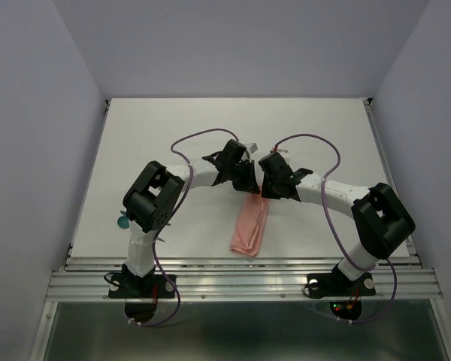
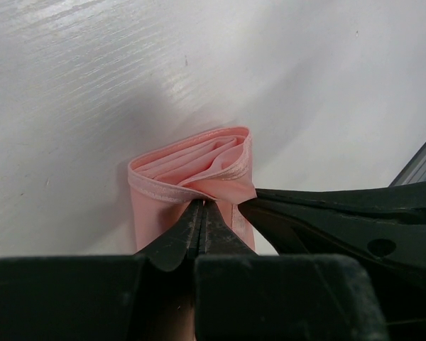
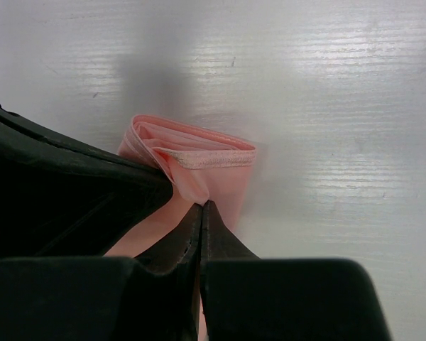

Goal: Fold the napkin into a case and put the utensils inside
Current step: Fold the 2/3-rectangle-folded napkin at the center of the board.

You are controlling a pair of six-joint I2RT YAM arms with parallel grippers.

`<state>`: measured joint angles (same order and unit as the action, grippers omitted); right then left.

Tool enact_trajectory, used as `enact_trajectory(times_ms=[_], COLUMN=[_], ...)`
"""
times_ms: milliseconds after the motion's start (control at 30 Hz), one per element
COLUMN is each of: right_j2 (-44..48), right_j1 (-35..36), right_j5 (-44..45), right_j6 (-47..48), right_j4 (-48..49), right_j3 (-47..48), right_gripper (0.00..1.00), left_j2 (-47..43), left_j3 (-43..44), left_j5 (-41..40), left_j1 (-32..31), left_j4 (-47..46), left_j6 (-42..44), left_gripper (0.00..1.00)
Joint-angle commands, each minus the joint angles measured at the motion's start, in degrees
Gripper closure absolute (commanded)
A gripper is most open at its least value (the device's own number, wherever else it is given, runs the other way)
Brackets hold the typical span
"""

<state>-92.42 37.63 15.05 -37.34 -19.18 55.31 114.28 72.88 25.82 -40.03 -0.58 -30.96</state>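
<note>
The salmon-pink napkin lies folded into a narrow layered strip in the middle of the table. Both grippers meet at its far end. My left gripper is shut on the top layers of that end, as the left wrist view shows, with the open fold of the cloth just beyond the tips. My right gripper is shut on the same end beside it, pinching the hemmed layer. A teal utensil's round end shows by the left arm's base; more teal parts show just right of the arm.
The white table has walls on the left, back and right. A metal rail runs along the near edge. Purple cables loop over both arms. The two grippers are nearly touching each other.
</note>
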Motion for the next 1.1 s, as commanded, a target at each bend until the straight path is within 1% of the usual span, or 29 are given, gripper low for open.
enact_trajectory(times_ms=[0, 167, 467, 700, 933, 1000, 1067], right_j2=[0.1, 0.1, -0.5, -1.1, -1.7, -1.5, -1.4], right_j1=[0.6, 0.6, 0.6, 0.6, 0.6, 0.6, 0.6], right_j5=[1.0, 0.8, 0.2, 0.1, 0.7, 0.8, 0.9], right_j6=[-0.2, -0.3, 0.0, 0.0, -0.4, -0.4, -0.6], right_j4=[0.3, 0.3, 0.4, 0.6, 0.9, 1.0, 1.1], right_j3=[1.6, 1.8, 2.0, 2.0, 1.8, 1.6, 1.6], right_gripper=[0.99, 0.99, 0.99, 0.99, 0.99, 0.99, 0.99], left_j2=[0.0, 0.9, 2.4, 1.7, -0.2, -1.0, -1.3], left_j3=[2.1, 2.1, 1.6, 0.6, -0.2, -0.1, 0.8], left_j5=[1.2, 0.2, -0.4, -0.3, 0.5, 0.5, 0.5], left_j1=[-0.5, -0.5, -1.8, -2.4, -2.7, -2.8, -2.7], left_j4=[-0.7, -2.2, -6.7, -10.1, -9.1, -7.7, -3.7], left_j6=[0.7, -0.2, -4.9, -8.2, -8.6, -7.8, -6.1], left_gripper=[1.0, 1.0, 1.0, 1.0, 1.0, 1.0, 1.0])
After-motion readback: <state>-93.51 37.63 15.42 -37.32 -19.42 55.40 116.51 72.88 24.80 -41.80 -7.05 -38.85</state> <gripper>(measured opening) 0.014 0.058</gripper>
